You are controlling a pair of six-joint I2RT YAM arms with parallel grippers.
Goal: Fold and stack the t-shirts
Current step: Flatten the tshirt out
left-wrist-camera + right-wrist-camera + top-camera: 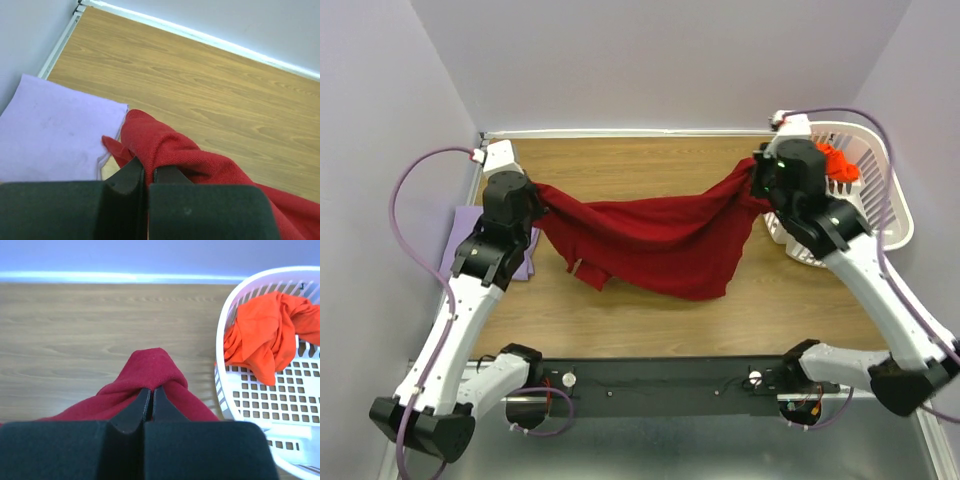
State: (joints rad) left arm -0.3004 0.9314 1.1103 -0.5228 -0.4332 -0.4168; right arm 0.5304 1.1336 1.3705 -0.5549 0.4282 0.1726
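Left tool (pixel 147 172) and right tool (pixel 151 392) are both pinched tight, each on one end of the crimson t-shirt (pixel 650 235), which is slung between them and sagging over the worktop (pixel 620 320). The lavender t-shirt (pixel 55 135) lies flat at left. The orange t-shirt (pixel 265 340) sits in the basket (pixel 250 405), far right.

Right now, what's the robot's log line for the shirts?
left fingers: shut on red t-shirt | right fingers: shut on red t-shirt | red t-shirt: stretched between both | lavender t-shirt: flat, left | orange t-shirt: in basket

No readable text or labels anywhere.
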